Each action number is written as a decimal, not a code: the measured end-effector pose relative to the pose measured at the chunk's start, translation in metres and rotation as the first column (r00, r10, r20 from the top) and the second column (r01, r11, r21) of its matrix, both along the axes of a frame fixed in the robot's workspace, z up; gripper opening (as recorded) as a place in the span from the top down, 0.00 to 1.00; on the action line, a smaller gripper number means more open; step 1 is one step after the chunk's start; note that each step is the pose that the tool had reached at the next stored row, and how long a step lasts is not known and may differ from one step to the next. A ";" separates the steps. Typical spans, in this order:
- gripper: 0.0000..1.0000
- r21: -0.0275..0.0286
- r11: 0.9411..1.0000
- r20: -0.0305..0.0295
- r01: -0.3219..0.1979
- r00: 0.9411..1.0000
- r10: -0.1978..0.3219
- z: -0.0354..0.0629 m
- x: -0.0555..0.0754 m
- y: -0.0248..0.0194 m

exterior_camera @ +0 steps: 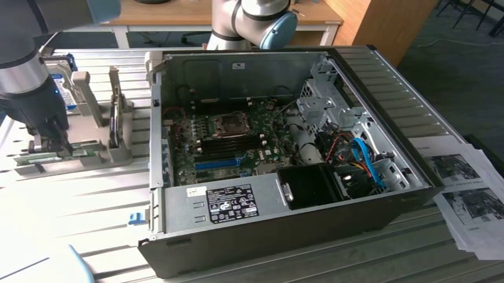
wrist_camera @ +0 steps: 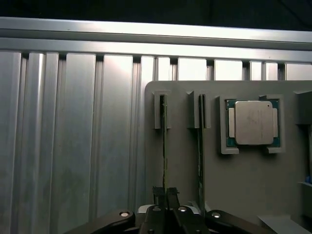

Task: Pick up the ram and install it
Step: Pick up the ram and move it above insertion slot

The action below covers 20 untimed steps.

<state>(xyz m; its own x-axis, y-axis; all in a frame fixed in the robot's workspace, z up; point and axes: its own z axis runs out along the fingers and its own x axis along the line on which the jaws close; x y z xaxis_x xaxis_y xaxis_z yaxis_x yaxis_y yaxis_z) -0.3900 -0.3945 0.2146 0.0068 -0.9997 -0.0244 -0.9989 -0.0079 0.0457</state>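
Note:
Two green ram sticks stand on edge in slots of a grey holder plate (wrist_camera: 243, 185). My gripper (wrist_camera: 165, 194) is down over one ram (wrist_camera: 164, 146), and its two dark fingertips are pressed against either side of the stick's thin edge. The second ram (wrist_camera: 200, 156) stands free in the slot beside it. In the exterior view my gripper (exterior_camera: 49, 147) reaches down onto the holder (exterior_camera: 110, 154) at the exterior view's left, where the green ram (exterior_camera: 35, 158) lies beneath it. The open computer case (exterior_camera: 378, 200) with its motherboard (exterior_camera: 228, 138) stands at the centre, apart from the gripper.
A processor chip (wrist_camera: 253, 122) sits in a pocket of the holder beside the sticks. Upright grey brackets (exterior_camera: 118, 112) stand on the holder. Printed sheets (exterior_camera: 464, 194) lie at the exterior view's right. The table is ribbed metal (wrist_camera: 73, 146).

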 end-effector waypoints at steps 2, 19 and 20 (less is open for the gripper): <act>0.89 0.000 1.000 0.000 0.000 1.000 0.000 0.0034 0.000 0.0000; 0.89 0.000 1.000 0.000 0.000 1.000 0.000 0.0383 0.000 0.0000; 0.89 0.000 1.000 0.000 0.000 1.000 0.000 0.0403 0.000 0.0000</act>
<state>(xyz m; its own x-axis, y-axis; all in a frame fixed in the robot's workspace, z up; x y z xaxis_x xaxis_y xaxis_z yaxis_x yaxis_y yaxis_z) -0.3897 -0.3945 0.2549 0.0068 -0.9997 -0.0244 -0.9989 -0.0079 0.0456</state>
